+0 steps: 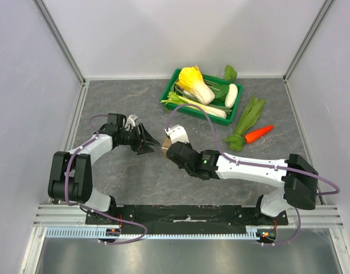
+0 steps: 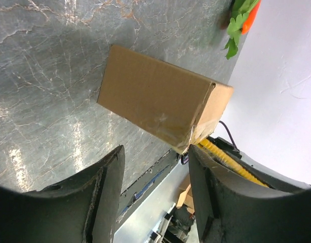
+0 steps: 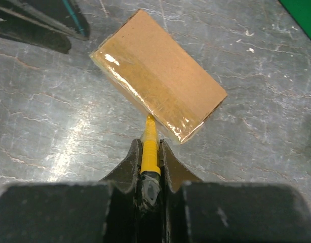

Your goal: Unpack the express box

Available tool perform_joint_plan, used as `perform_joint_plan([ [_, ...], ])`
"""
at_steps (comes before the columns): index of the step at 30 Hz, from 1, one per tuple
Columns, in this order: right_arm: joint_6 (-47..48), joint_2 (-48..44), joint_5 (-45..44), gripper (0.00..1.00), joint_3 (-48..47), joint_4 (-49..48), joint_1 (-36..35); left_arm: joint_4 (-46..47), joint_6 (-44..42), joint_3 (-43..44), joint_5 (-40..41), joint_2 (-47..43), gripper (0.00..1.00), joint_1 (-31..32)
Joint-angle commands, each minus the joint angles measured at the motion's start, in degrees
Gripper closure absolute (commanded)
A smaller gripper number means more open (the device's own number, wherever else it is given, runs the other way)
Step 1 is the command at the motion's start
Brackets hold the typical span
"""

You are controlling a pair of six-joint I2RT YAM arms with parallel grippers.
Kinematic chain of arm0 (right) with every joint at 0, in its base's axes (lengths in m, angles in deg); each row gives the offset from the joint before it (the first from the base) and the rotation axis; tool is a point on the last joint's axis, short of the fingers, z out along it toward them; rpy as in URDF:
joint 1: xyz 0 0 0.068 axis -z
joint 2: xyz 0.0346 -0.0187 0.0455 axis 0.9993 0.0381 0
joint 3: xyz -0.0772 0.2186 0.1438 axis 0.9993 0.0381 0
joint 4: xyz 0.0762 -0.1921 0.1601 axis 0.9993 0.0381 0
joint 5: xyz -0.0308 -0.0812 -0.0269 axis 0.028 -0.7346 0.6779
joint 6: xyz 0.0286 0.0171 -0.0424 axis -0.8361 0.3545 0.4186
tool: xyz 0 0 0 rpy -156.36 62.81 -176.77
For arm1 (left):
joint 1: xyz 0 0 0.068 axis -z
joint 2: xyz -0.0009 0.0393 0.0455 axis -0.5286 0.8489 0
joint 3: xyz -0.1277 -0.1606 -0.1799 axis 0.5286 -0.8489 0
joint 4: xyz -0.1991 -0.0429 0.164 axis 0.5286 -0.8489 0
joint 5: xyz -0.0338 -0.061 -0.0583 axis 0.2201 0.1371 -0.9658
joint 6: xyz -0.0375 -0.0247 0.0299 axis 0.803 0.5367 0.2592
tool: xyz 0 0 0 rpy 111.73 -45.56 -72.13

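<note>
Express box on table between jaws; crate behind.

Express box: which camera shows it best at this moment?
Right wrist: the whole express box lies unobstructed, top face and taped edge clear. Left wrist also shows it whole, but at a steeper angle. Top external shows only a brown corner; the right arm hides the rest.
</note>
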Motion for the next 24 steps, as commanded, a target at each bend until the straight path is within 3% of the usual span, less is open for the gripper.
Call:
perform_joint_plan([
  [1, -2.8, -3.3, -4.5, 1.00, 2.1, 1.0, 1.3, 2.7, 1.7, -0.9, -2.3, -2.8, 0.41, 0.4],
  [12, -5.7, -8.2, -8.2, 1.00, 6.6, 1.5, 5.8, 2.3, -3.9, 5.8, 0.4, -5.6, 0.41, 1.6],
  [19, -6.0, -14.7, -5.9, 1.00, 8.1, 1.5, 7.9, 1.2, -13.0, 14.1, 6.8, -3.1, 0.37, 10.5],
  [24, -7.0, -19.1, -3.6, 1.00, 9.4, 1.9, 10.4, -3.9, -25.3, 22.9, 12.1, 0.5, 0.26, 17.4],
])
